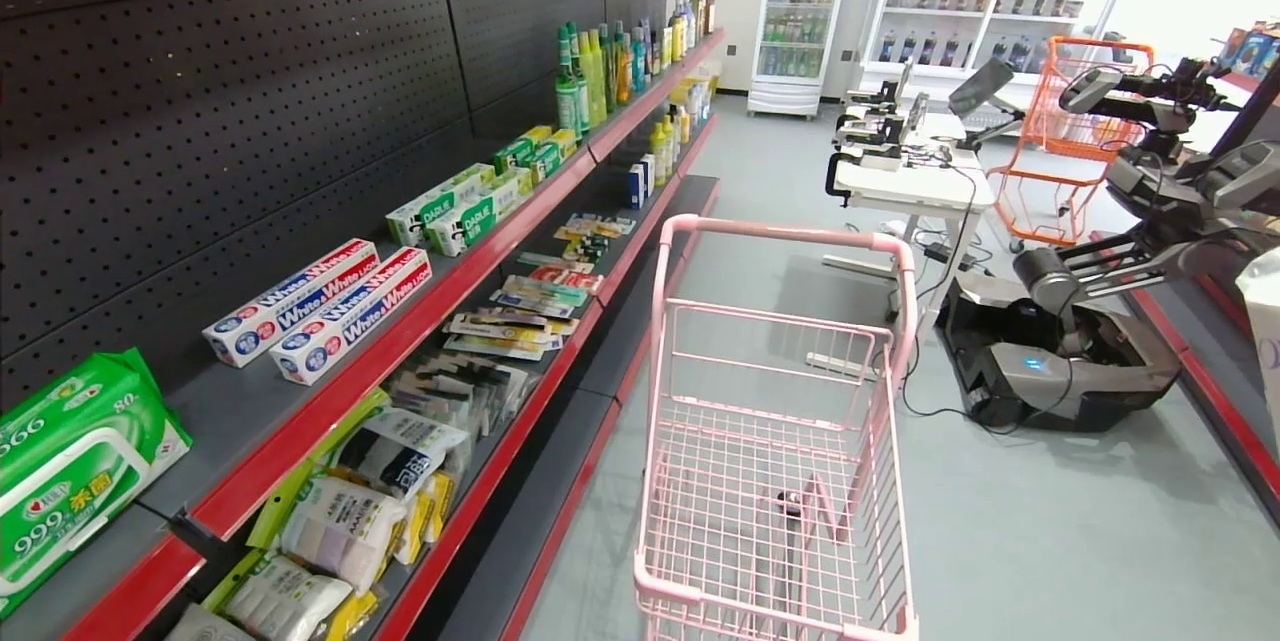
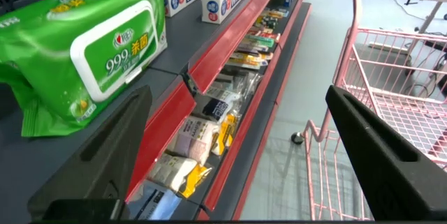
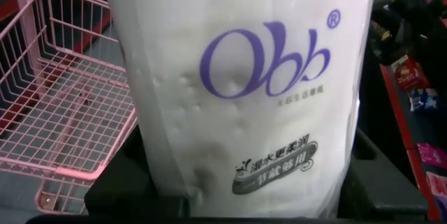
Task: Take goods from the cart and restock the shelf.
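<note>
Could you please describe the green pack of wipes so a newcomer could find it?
Look along the red-edged shelf against the black pegboard wall. On its top level, nearest end, lies the green pack of wipes. Unlike the long white boxes beside it, it is soft, green, with a white flap.
</note>
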Motion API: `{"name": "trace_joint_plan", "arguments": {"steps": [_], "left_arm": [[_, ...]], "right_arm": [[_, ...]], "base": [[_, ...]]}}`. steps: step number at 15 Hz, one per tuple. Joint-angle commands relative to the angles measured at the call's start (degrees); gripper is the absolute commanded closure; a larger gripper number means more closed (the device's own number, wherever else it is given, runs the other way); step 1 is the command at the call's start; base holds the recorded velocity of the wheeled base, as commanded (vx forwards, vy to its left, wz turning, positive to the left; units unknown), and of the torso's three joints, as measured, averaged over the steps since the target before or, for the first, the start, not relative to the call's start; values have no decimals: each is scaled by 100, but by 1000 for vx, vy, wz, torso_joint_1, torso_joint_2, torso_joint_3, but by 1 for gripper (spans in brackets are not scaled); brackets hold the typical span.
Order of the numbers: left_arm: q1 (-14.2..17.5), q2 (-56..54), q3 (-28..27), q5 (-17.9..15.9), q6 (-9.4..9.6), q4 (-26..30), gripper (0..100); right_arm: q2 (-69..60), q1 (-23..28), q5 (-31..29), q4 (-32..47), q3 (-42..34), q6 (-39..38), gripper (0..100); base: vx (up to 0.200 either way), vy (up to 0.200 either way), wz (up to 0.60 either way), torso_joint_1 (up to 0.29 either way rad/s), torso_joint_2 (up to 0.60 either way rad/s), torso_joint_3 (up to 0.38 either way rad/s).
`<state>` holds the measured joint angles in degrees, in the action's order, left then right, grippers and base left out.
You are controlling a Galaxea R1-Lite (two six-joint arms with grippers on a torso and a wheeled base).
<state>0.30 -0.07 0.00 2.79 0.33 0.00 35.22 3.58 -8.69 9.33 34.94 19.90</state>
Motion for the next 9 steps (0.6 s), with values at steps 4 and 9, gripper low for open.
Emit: {"name": "trace_joint_plan", "arguments": {"steps": [4,9], "left_arm": [[5,7,0,2,2,0,0],[5,7,0,2,2,0,0]], "right_arm": [[424,2,8,-221,145,6,100],[451,2,17,-221,127,6,100]], "base": [[0,0,0,168,-348,-181],[0,0,0,162,-337,-178]]}}
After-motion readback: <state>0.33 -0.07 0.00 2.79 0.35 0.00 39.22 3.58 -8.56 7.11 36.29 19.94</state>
